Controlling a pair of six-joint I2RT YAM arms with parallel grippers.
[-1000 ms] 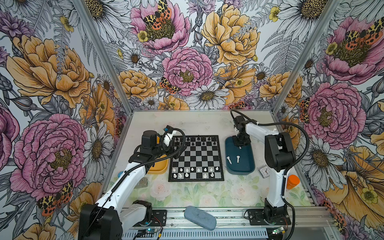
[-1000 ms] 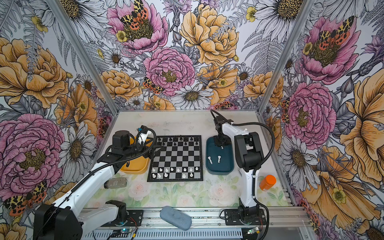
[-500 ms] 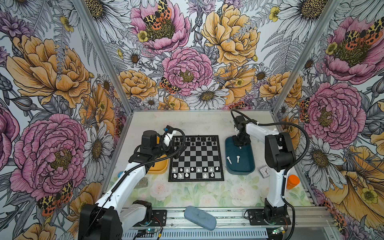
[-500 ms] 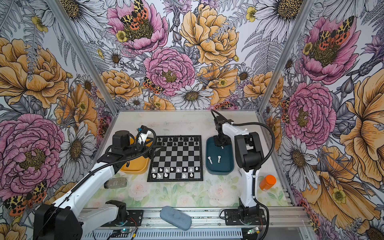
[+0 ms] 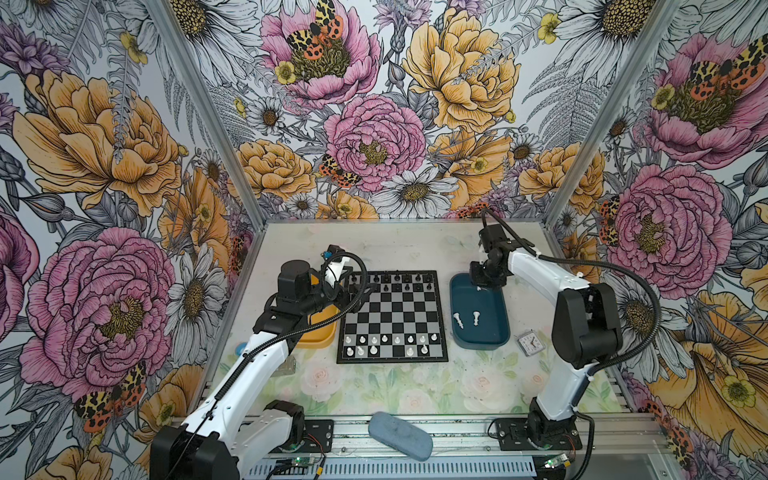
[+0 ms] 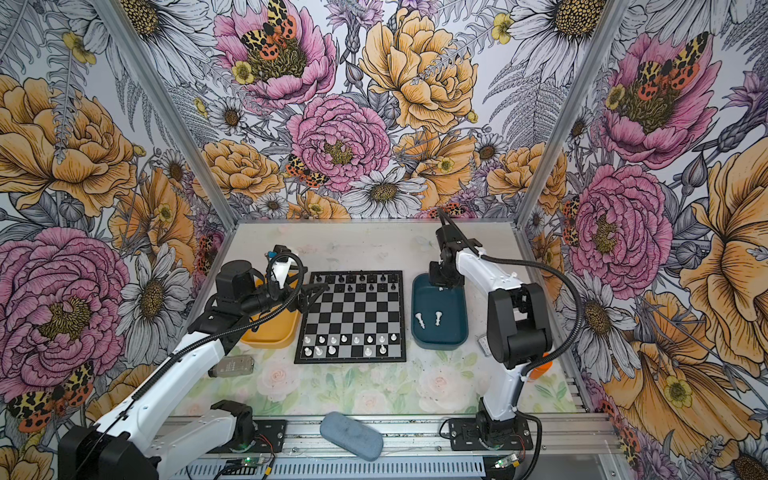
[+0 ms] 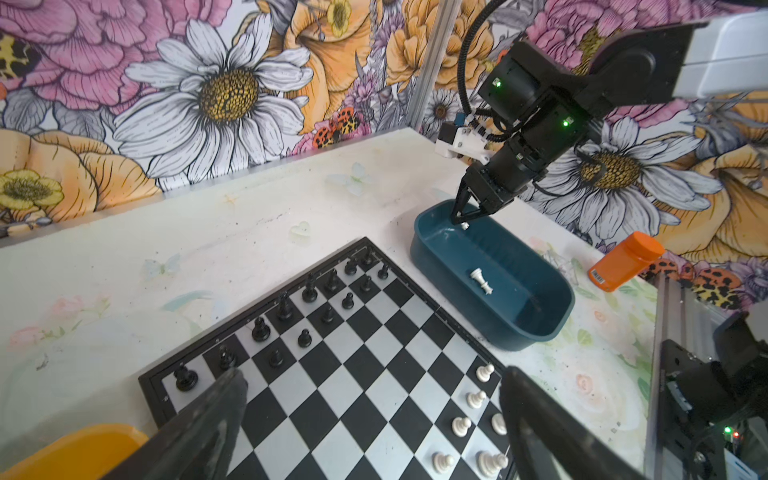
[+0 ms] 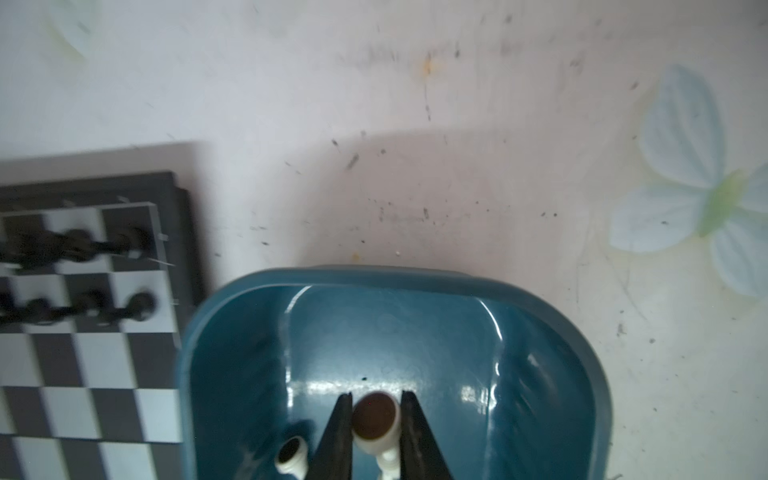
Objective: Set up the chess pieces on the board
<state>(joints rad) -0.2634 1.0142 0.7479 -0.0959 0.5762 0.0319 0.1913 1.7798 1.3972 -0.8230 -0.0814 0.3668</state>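
Both top views: board (image 5: 392,316) sits centre frame on the table (image 5: 399,245). Upper pieces (image 5: 397,277) stand on its top two rows, lower pieces (image 5: 398,340) on its bottom two. Left tray (image 5: 318,337) lies just beside the board's left edge, right tray (image 5: 480,344) just beside its right edge. Two loose pieces (image 5: 457,320) lie in the right tray. Right gripper (image 5: 480,287) is in that tray's upper end, with the held piece (image 8: 376,419) between its fingers. Clock (image 5: 528,344) is right of the tray's lower corner. Pad (image 5: 400,435) lies on the rail (image 5: 465,430), bottom centre.
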